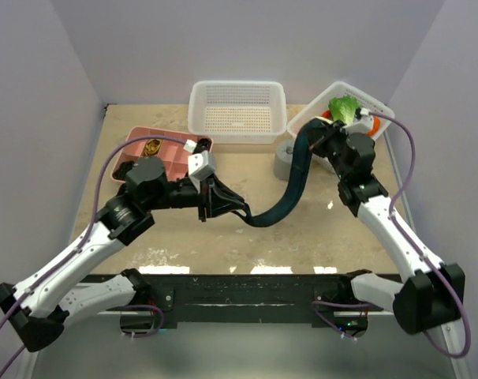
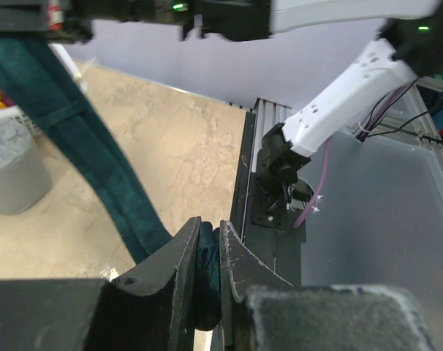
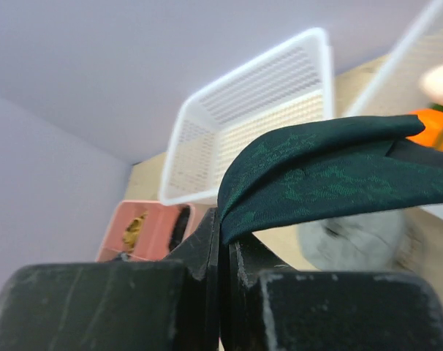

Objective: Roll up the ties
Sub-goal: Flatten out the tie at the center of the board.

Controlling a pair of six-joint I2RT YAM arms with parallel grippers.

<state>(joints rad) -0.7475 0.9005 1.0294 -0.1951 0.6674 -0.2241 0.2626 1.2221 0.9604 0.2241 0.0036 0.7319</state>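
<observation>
A dark teal-green tie (image 1: pixel 290 189) hangs in a curve above the table between my two grippers. My left gripper (image 1: pixel 239 209) is shut on one bunched end of it, and the fabric (image 2: pixel 205 267) shows squeezed between the black fingers (image 2: pixel 170 270). The band (image 2: pixel 68 124) climbs away up and to the left in the left wrist view. My right gripper (image 1: pixel 314 142) is shut on the other end near the far right. There the wide patterned part (image 3: pixel 324 168) folds over the closed fingertips (image 3: pixel 207 230).
A grey cylinder (image 1: pixel 285 162) stands under the tie's upper stretch. Behind it sits a white mesh basket (image 1: pixel 237 110). A second white basket (image 1: pixel 379 106) at the far right holds green and orange items. A pink compartment tray (image 1: pixel 136 142) lies at the back left.
</observation>
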